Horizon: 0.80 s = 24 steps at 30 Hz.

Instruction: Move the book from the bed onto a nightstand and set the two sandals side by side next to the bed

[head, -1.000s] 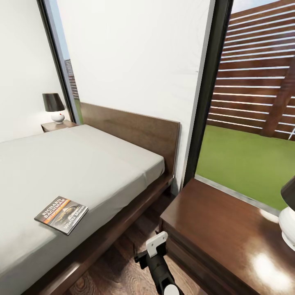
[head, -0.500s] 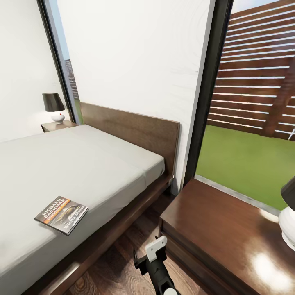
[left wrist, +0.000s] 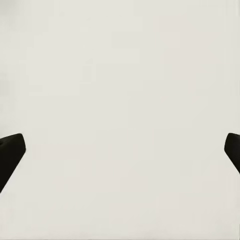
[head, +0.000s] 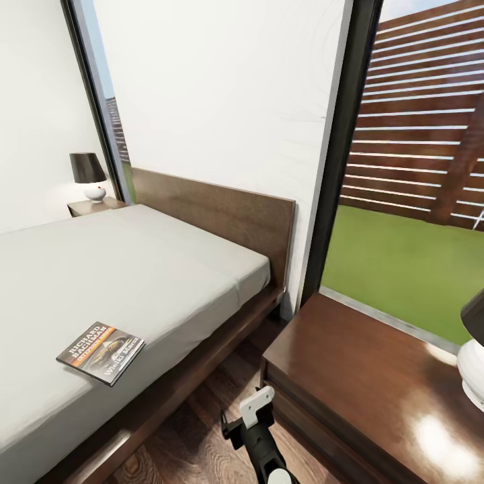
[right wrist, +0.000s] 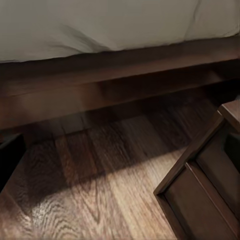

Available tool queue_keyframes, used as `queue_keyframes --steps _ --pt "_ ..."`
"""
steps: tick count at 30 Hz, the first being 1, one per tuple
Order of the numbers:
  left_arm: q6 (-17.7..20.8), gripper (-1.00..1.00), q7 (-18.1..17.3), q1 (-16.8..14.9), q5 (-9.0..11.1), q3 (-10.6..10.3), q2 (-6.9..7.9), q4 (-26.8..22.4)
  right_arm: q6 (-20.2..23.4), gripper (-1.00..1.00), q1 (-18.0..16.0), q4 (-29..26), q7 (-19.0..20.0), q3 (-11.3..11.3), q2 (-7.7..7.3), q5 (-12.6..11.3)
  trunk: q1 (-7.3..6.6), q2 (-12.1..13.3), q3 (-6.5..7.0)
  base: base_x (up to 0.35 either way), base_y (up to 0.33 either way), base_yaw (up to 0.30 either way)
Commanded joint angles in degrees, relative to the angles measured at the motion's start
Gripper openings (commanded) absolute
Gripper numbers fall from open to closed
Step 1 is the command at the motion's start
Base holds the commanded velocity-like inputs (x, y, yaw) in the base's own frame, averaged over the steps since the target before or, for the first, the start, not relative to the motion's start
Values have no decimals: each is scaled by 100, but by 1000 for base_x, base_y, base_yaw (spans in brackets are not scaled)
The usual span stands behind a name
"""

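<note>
Head view: the large low bed with dark brown wooden frame and plain light grey mattress (head: 121, 269) is occupying the left half of the scene, its headboard standing against the white wall. The small thin paperback book with dark cover, orange band and white lettering (head: 101, 352) is lying flat on the mattress near the bed's near edge, well apart from both cabinets.

A small glossy dark brown wooden nightstand (head: 363, 383) is standing just beside the bed on the right, separated from the frame by a narrow strip of brown wood-plank floor (head: 195, 444). A white-based lamp with dark shade (head: 474, 356) is sitting on its top at the right picture edge. A second dark nightstand (head: 91, 206) is sitting at the far side of the bed, carrying a small black-shaded lamp with white base (head: 89, 176). A tall dark-framed window (head: 343, 154) is showing green grass and a slatted brown fence.

The right arm's end effector (head: 252, 417) is hovering low over the floor strip between bed frame and near nightstand, touching nothing; I cannot tell how far its fingers are parted.

Right wrist view: bed frame (right wrist: 100, 85), floor planks and the nightstand's corner (right wrist: 205, 185) are showing.

Left wrist view: the left end effector (left wrist: 120, 150) is facing a plain light surface, dark fingertips (left wrist: 10, 152) spread wide at opposite edges, holding nothing.
</note>
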Motion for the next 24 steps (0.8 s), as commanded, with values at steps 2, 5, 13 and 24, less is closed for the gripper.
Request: queue_keyframes --steps 2,5,13,24 --pt "71 100 -60 -6 -44 6 73 -43 44 100 -18 14 -37 15 -2 14 -1 -2 -6 0 0 0" --pt "73 100 -62 -8 -47 5 246 -258 42 100 -52 64 -37 15 -1 13 -1 -2 -6 0 0 0" --pt "73 100 -63 -9 -104 2 535 -677 40 100 -88 125 -35 14 0 11 -1 -2 -6 0 0 0" --pt "73 100 -53 -8 -178 -23 1067 -797 39 100 -99 259 -34 14 43 11 -1 -2 -6 0 0 0"
